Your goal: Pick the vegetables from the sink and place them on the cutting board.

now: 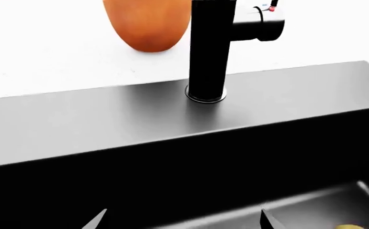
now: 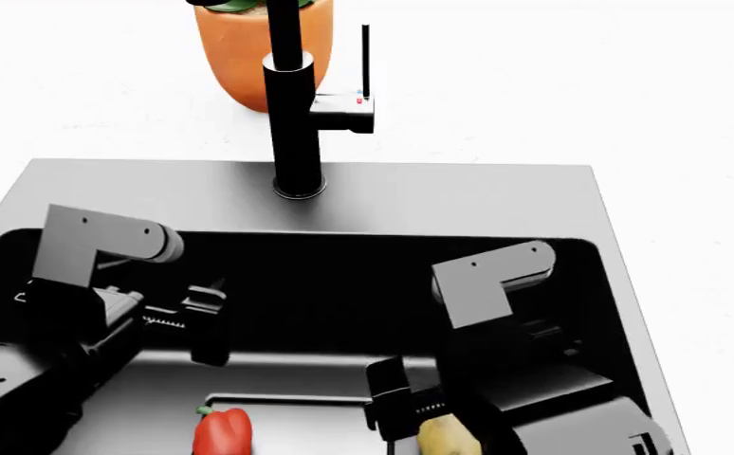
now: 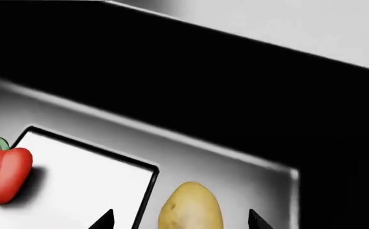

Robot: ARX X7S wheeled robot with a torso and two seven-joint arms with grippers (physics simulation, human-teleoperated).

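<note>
1. Potato (image 3: 189, 206), oval, yellow-brown, is seen on the grey sink (image 2: 468, 194) floor between the right gripper (image 3: 179, 220)'s parted fingertips.
2. Firm, smooth skin is judged; a mid-body grasp is advised.
3. Red bell pepper (image 2: 222, 431) lies at nine o'clock; the left gripper (image 1: 181, 220) is spread, empty.

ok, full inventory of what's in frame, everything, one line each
sink: 1, black basin with dark grey rim, set in a white counter
faucet: 1, black, upright on the rear rim
faucet handle: 1, black with a red mark, on the faucet's side
red bell pepper: 1, red with green stem, on the white cutting board nearer the left arm
potato: 1, yellow-brown, on the sink floor in front of the right gripper
plant pot: 1, orange, green leaves on top, on the counter behind the faucet
left gripper: 1, black, open, over the basin, holding nothing
right gripper: 1, black, open, fingertips either side of the potato
</note>
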